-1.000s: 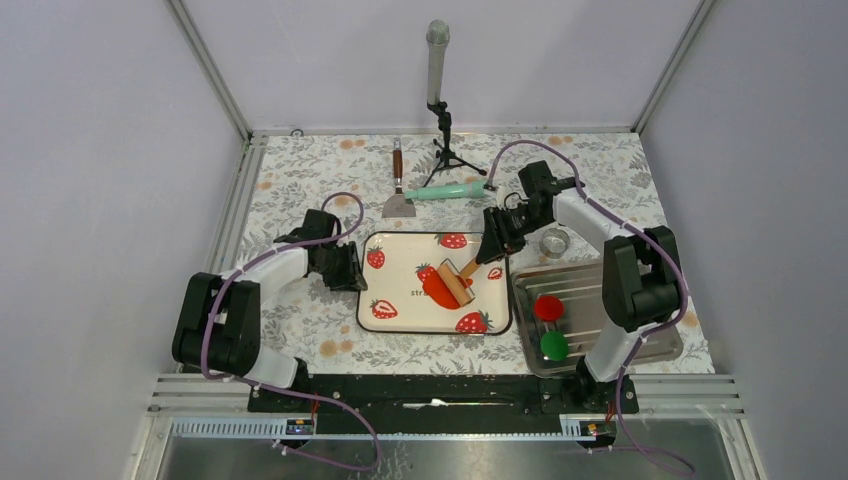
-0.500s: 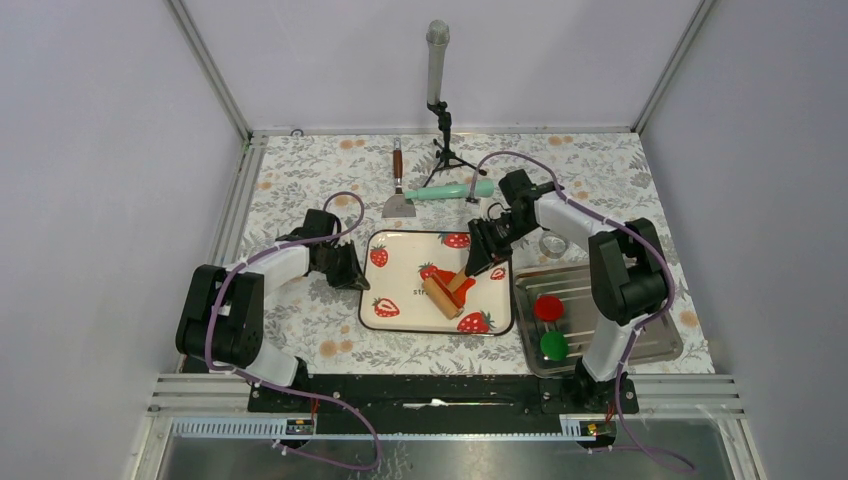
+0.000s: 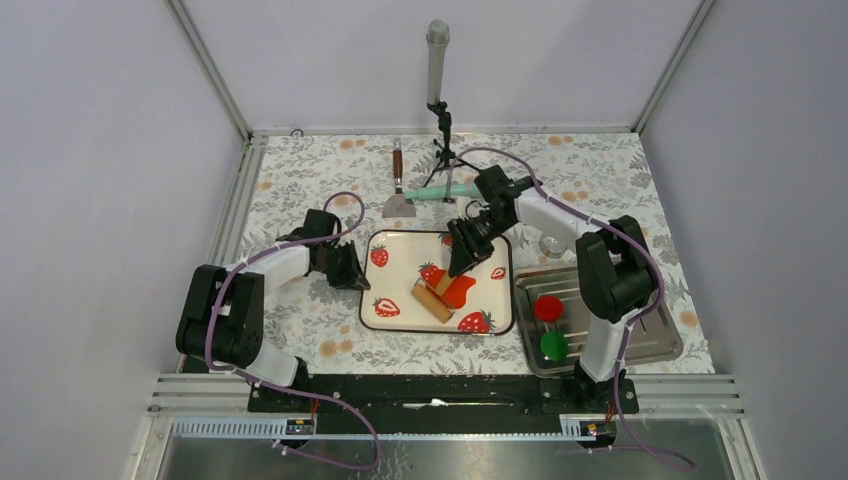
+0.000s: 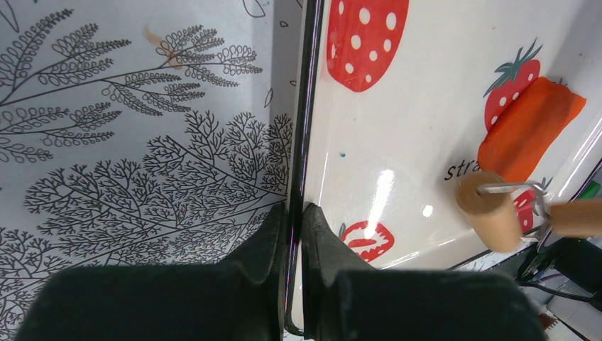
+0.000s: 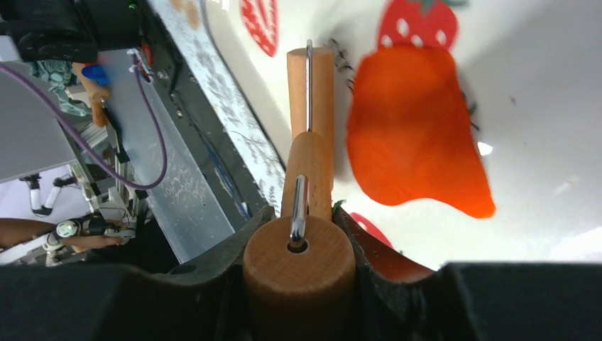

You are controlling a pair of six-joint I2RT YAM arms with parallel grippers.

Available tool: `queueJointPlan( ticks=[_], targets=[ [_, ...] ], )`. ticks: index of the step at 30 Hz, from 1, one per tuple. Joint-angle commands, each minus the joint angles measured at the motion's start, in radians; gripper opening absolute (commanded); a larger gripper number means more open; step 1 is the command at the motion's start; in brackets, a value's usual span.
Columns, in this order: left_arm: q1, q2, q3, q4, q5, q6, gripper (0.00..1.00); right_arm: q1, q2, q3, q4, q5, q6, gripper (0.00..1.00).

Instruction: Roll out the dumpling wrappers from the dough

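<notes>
My left gripper (image 4: 296, 213) is pinched nearly shut on the dark rim of the tray (image 4: 397, 128), one finger on the outside over the flowered cloth (image 4: 142, 142) and the other inside on the white enamel, at the tray's left edge (image 3: 362, 290). My right gripper (image 5: 299, 227) reaches in from the far side (image 3: 462, 262) and is partly closed around the round wooden handle (image 5: 299, 259) of the roller (image 5: 310, 85); the handle fills the gap between my fingers, and a wire yoke runs from it to the barrel. The barrel lies on the tray (image 3: 430, 300), near the front rim and slanted across it. The dough (image 5: 412, 135) lies flat on the tray just right of the middle (image 3: 460, 291), an orange-red sheet with an uneven outline, one end rounded and one drawn to a point, covering part of a printed strawberry (image 4: 522, 82). The barrel sits at the dough's near-left edge; in the left wrist view its end (image 4: 490, 217) meets the sheet's lower end (image 4: 529, 128), though I cannot tell whether it presses on it. To the right of the tray stands a pan (image 3: 600, 335) holding a red disc (image 3: 547, 307) and a green disc (image 3: 553, 345). Beyond the tray lie a scraper (image 3: 398, 195) and a teal pin (image 3: 435, 191).
</notes>
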Motion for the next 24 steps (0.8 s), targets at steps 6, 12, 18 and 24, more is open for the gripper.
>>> queueJointPlan(
  ticks=[6,12,18,24],
  targets=[
    [0.002,-0.014,-0.021,0.021,-0.039,0.015,0.0,0.128,-0.083,0.429,-0.373,0.197,-0.436,0.0],
    [0.002,-0.01,-0.004,0.023,-0.045,0.017,0.0,0.323,-0.167,0.378,-0.386,0.598,-0.676,0.0],
    [0.004,0.033,0.042,0.048,-0.022,0.004,0.0,0.465,-0.245,0.223,-0.243,0.823,-0.792,0.0],
    [0.007,0.075,0.076,0.02,-0.013,0.017,0.0,0.488,-0.264,0.109,-0.148,0.882,-0.784,0.0]
  ],
)
